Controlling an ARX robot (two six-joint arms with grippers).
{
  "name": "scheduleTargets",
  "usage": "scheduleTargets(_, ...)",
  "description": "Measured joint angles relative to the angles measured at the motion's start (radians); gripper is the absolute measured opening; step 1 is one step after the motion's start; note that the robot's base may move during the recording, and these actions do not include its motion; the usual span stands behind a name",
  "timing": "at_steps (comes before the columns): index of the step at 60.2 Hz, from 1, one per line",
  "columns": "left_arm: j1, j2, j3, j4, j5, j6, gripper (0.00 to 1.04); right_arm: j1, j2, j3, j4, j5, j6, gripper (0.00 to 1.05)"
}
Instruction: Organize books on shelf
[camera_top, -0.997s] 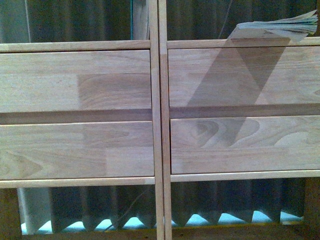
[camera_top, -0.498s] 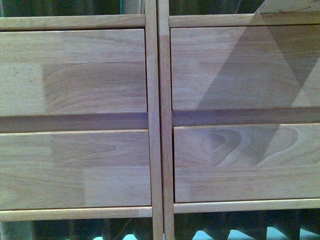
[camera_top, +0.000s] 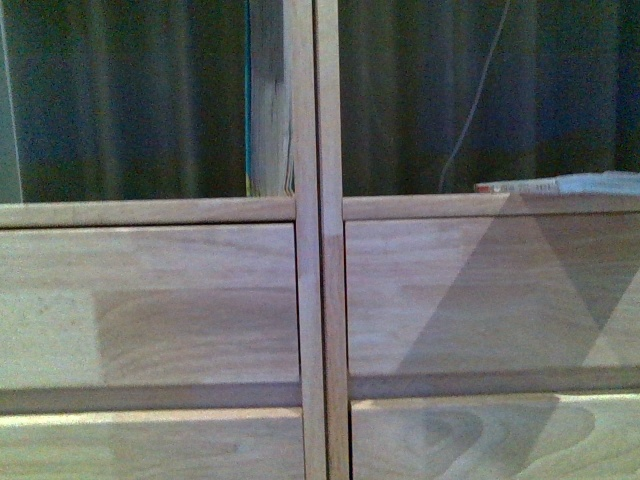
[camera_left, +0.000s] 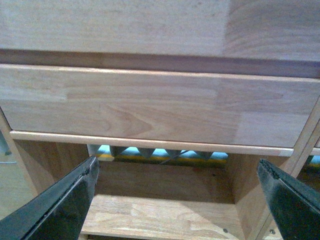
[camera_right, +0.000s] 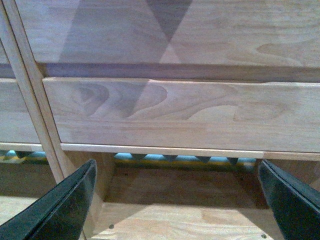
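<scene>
The light-wood shelf (camera_top: 320, 300) fills the front view, with two drawer fronts in each column and dark open compartments above them. A thin white book (camera_top: 560, 184) with a reddish spine end lies flat on the ledge of the right compartment. A book with a teal cover edge stands upright beside the centre upright in the left compartment. My left gripper (camera_left: 177, 200) is open and empty, facing a lower open compartment under a drawer front (camera_left: 150, 105). My right gripper (camera_right: 175, 200) is open and empty before a like compartment. Neither gripper shows in the front view.
A dark pleated curtain (camera_top: 130, 100) hangs behind the open compartments, with a thin cable (camera_top: 480, 90) in front of it. Blue-lit gaps (camera_left: 150, 152) show behind the lower compartments. The centre uprights (camera_top: 318, 240) divide the two columns.
The front view dipped towards the drawers, then rose: the open upper compartments now fill the top half and the white book sits lower, at the right edge.
</scene>
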Motion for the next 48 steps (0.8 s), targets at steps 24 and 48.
scheduleTargets(24,0.0,0.0,0.0,0.0,0.001,0.0,0.97,-0.098,0.292,0.165,0.004,-0.447,0.356,0.98)
scheduleTargets(48,0.0,0.0,0.0,0.0,0.0,0.0,0.97,0.114,0.935,0.431,0.506,-0.15,0.926,0.98)
